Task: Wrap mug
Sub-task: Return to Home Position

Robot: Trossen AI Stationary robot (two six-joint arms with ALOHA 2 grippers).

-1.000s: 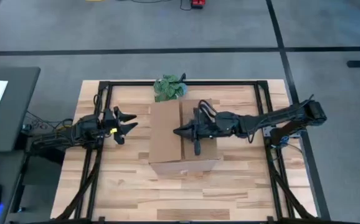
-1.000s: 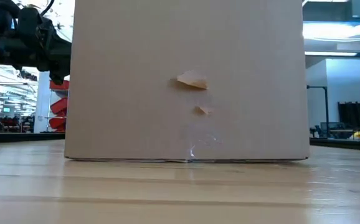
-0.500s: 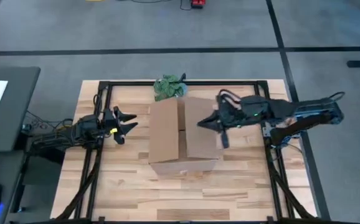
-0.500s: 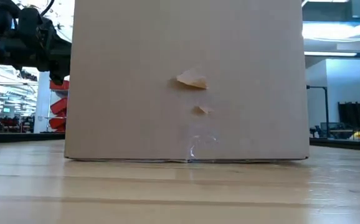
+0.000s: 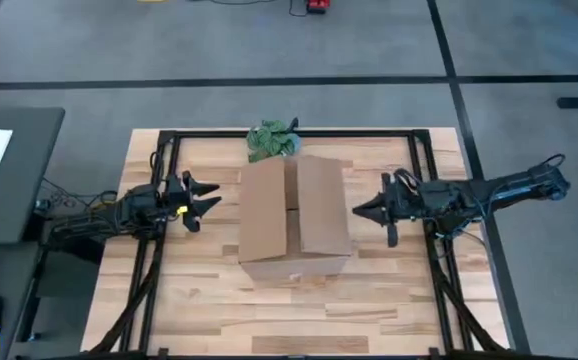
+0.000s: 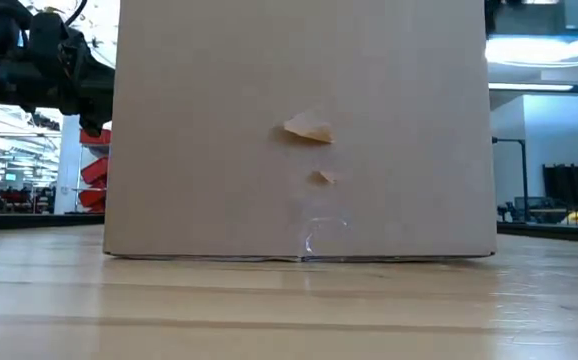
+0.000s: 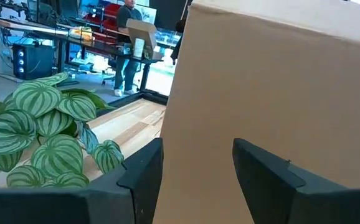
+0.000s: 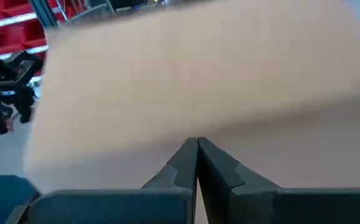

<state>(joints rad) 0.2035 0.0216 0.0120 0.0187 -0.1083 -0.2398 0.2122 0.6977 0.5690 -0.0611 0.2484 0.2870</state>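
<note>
We are holding the right tool (image 5: 361,211) just beside the cardboard box (image 5: 294,215), fingers pressed together on nothing. The left tool (image 5: 209,198) is sitting near the box's other side, fingers spread and empty. The mug is not showing; we are judging it shut inside the box at the middle of the table (image 5: 389,300). Swinging either arm home too low risks clipping the box, shoving it toward the leafy plant (image 5: 272,141) or popping the flaps.
</note>
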